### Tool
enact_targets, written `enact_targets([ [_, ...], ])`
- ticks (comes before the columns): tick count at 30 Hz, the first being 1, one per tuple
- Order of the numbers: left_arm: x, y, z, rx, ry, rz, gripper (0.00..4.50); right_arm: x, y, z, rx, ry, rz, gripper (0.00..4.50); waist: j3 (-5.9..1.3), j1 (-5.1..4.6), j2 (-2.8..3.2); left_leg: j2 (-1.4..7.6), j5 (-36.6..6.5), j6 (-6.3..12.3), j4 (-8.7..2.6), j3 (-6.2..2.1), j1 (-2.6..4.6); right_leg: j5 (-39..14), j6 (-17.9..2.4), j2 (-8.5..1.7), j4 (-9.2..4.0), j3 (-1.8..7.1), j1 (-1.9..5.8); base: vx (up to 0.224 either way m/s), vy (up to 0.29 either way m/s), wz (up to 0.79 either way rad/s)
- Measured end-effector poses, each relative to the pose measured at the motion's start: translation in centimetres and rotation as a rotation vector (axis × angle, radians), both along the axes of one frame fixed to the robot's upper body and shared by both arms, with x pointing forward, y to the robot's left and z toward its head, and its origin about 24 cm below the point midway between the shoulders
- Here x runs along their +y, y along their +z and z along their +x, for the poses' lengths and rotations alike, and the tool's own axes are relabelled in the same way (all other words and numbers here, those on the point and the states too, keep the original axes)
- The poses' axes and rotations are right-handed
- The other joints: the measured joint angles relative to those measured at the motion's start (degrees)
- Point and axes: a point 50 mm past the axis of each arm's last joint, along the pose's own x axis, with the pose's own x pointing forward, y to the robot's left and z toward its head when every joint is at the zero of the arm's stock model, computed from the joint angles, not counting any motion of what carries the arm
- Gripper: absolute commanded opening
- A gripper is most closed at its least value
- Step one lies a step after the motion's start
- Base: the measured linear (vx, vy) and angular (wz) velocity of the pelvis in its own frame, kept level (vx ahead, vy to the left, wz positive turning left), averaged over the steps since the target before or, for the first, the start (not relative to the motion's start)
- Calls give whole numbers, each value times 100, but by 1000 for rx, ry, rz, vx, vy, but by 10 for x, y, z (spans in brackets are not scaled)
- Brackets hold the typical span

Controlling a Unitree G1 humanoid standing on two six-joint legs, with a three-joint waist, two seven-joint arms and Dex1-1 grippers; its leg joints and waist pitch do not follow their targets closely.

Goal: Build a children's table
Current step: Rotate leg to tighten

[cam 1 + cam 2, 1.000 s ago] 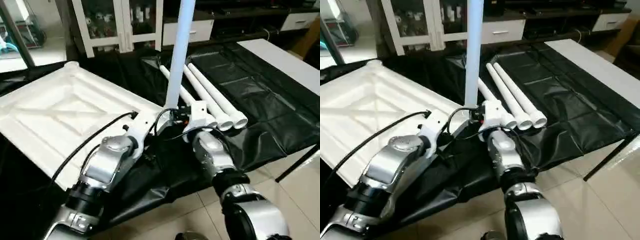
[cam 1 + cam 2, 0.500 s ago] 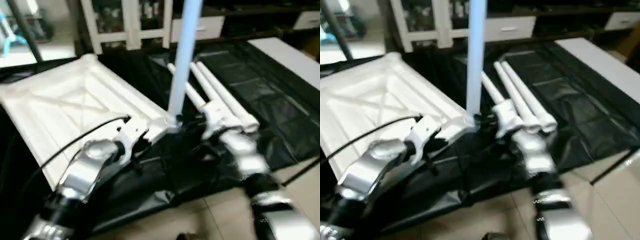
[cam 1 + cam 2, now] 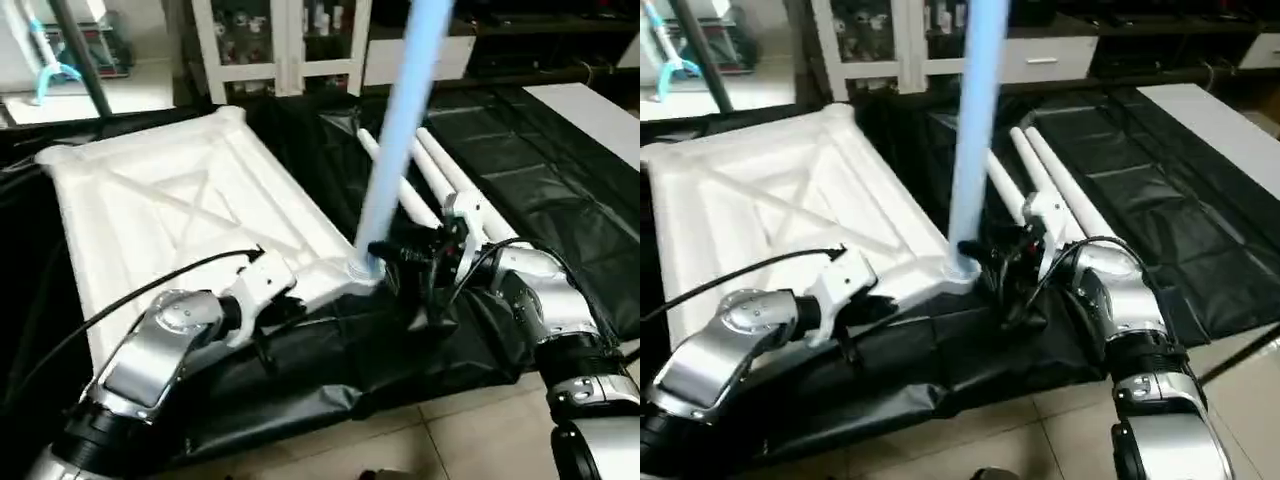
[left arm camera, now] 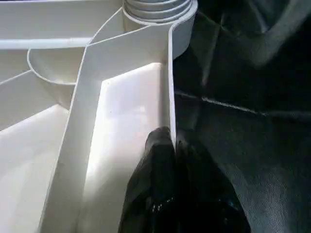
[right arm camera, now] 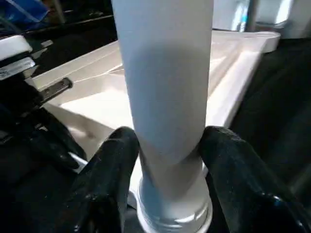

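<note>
Tabletop (image 3: 190, 215) of white plastic lies upside down on the black sheet (image 3: 520, 170) that covers the table, its X-ribbed underside facing up, toward the left. One white leg (image 3: 400, 140) stands upright in the round corner socket (image 3: 362, 270) at the tabletop's near right corner, its threaded base seated in the socket. Three more legs (image 3: 440, 185) lie side by side on the sheet just right of it, running from near to far.

Left claw (image 4: 172, 145) is pressed together on the tabletop's thin near edge wall, a little left of the socket. Right claw (image 5: 167, 160) sits at the foot of the standing leg, one black finger on either side of it; whether the fingers press the leg or stand just off it cannot be told.

Far off stands a white glass-door cabinet (image 3: 285, 45) holding small items too blurred to name. No writing can be read.
</note>
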Motion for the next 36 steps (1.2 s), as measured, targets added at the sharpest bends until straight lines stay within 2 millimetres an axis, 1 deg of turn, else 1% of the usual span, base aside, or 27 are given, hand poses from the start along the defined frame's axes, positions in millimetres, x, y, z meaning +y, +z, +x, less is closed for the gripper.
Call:
enact_targets([
  [9,-1,-1,-1,0,-7,4,0,5,-5,6,14,10,-38,239,-14,2,-23,1,9,15,1,7,6,0,0,-1,4,2,4,0,0,0],
  [10,-1,-1,-1,0,-6,5,0,5,-6,7,13,12,-44,223,-17,1,-27,1,9,15,2,7,8,0,0,-1,5,2,5,0,0,0],
  [12,-1,-1,-1,0,-7,7,0,6,-7,7,13,18,-56,223,-21,1,-34,1,9,14,1,7,13,0,0,-1,5,3,9,0,0,0],
  [13,-1,-1,-1,1,-8,8,0,6,-7,7,10,21,-60,199,-24,0,-38,1,8,14,1,8,17,0,0,-1,5,3,13,0,0,0],
  [20,-1,-2,-1,3,-5,19,0,6,-10,9,27,11,-52,186,-60,-12,-95,3,0,0,3,9,26,0,0,-1,12,3,17,0,0,0],
  [26,1,-3,0,4,18,35,0,13,-14,11,26,-31,-38,186,-64,-33,-101,3,-1,-4,6,11,53,-1,2,-1,22,6,37,0,0,0],
  [29,-2,-5,6,12,85,32,0,23,-19,15,24,-136,-27,186,-66,-94,-102,4,-1,-6,6,9,66,-5,9,1,23,5,44,0,0,0],
  [31,-9,-7,16,18,190,21,0,36,-24,21,28,-302,-1,185,-69,-174,-101,1,0,-10,10,3,71,-23,39,1,22,4,46,0,0,0],
  [33,-15,-8,21,16,259,16,0,43,-27,25,33,-402,-7,185,-72,-217,-96,0,1,-11,12,-3,73,-25,41,1,17,2,49,0,0,0],
  [36,-28,-11,32,22,361,-5,0,65,-29,32,50,-593,-9,185,-80,-321,-73,-4,1,-11,12,-38,69,-28,46,2,-17,-30,59,0,0,0],
])
